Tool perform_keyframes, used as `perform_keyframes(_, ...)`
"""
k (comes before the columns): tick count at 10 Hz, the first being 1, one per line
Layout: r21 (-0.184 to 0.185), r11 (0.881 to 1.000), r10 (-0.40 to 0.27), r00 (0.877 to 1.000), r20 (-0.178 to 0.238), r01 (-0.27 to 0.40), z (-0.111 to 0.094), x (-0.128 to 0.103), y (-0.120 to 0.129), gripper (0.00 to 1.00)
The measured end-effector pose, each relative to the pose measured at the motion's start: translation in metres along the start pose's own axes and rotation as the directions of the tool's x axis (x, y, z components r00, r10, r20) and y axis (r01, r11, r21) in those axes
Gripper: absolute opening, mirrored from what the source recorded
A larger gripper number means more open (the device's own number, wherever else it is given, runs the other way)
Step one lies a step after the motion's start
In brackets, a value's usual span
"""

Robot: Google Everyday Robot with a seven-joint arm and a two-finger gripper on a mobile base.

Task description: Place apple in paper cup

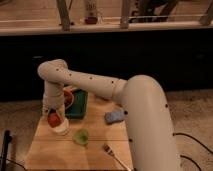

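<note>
While the arm hangs low over the left side of the worktop (50, 150), here's my read:

End effector: the end effector (54, 118) sits right above the paper cup (61, 128), wrapped around the apple (53, 119) as far as I can make out, so I'd call it gripping the apple.

Apple: red-orange, held at the cup's mouth, looks partly down into it but I can't tell if it's touching the rim or the bottom.

Paper cup: short, white, upright near the worktop's left edge, directly under the apple.

What could go wrong: the apple looks about as wide as the cup, so if it's let go off-centre it could catch the rim, tip the light cup over and roll off the near left edge. Pulling the end effector up at an angle could also drag the cup along.

Stuff nearby: green cup (81, 136) just beside the paper cup to the right, orange-red bowl (68, 98) on a dark green tray (79, 105) right behind, blue sponge (114, 117) further right, fork (114, 154) near the front.

In the way: nothing between apple and cup, though the bowl and green cup crowd the exit, so I'd lift straight up.
</note>
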State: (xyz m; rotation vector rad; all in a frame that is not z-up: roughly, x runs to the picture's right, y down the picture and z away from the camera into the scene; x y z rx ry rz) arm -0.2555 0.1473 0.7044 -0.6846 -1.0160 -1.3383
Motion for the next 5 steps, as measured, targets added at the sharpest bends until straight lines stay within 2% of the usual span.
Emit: perform_keyframes(5, 0.009, 1.000, -0.016, 1.000, 0.009, 0.016, -0.0043, -0.0008, -0.0005, 0.80)
